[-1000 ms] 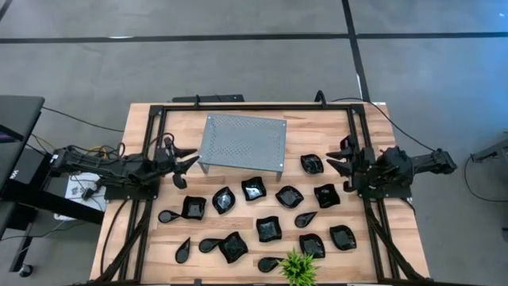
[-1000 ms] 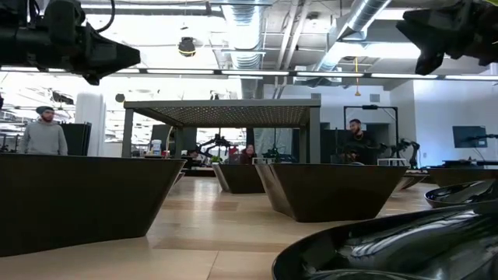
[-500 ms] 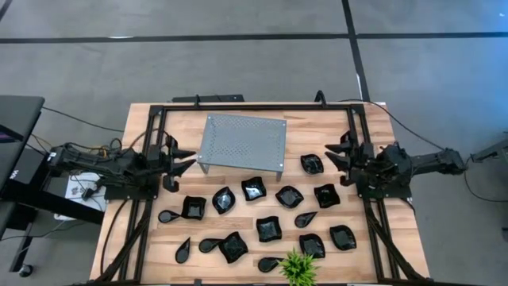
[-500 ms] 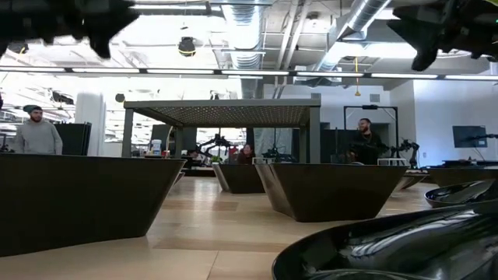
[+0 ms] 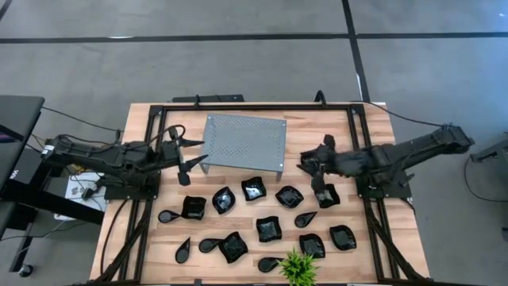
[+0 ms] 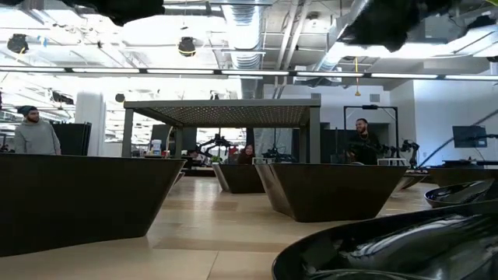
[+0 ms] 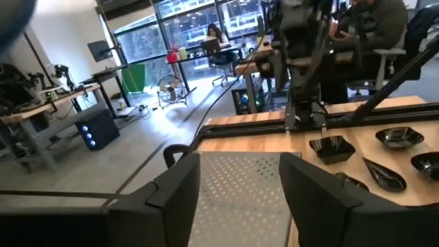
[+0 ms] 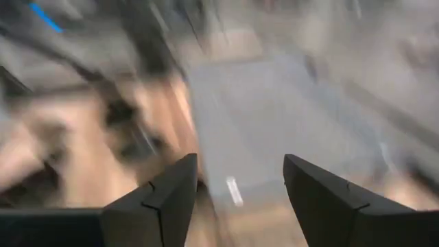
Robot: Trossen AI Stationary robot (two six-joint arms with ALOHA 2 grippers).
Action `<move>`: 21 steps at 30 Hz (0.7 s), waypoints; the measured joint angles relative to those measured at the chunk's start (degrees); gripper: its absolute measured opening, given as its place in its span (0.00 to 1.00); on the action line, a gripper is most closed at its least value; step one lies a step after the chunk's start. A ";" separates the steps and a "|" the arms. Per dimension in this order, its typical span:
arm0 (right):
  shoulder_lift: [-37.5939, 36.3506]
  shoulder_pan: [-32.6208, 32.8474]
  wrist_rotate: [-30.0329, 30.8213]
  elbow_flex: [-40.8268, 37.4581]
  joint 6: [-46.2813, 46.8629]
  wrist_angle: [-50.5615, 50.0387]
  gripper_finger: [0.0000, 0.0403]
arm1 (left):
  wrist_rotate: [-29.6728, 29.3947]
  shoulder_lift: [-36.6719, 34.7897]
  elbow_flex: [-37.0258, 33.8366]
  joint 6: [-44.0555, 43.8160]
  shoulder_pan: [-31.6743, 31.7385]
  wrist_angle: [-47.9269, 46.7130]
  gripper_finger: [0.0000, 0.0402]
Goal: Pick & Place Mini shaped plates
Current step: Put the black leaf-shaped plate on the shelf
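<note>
Wooden slats make up the surface (image 5: 143, 119), ringed by a black frame on a grey floor. Mini shaped plates (image 5: 269, 229) lie scattered over the lower half of the high view, close together, some almost touching, none yet on the grey perforated stand (image 5: 244, 143) at upper centre; a small green plant (image 5: 298, 268) sits at the bottom edge. The left end effector (image 5: 190, 156) hovers just left of the stand with its fingers spread and nothing between them. The right end effector (image 5: 311, 161) reaches in from the right, fingers parted and empty, above the plate (image 5: 312, 164) nearest the stand's right side. These dishes look rigid, glossy and probably slippery and chip-prone, likely light. A pinch across a raised rim, one finger inside and one outside, seems the safest hold.
</note>
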 joint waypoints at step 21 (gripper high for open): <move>38.26 -7.62 -8.95 9.63 23.89 -29.73 0.49 | -0.08 -0.59 -1.92 -2.39 -0.07 -2.11 0.44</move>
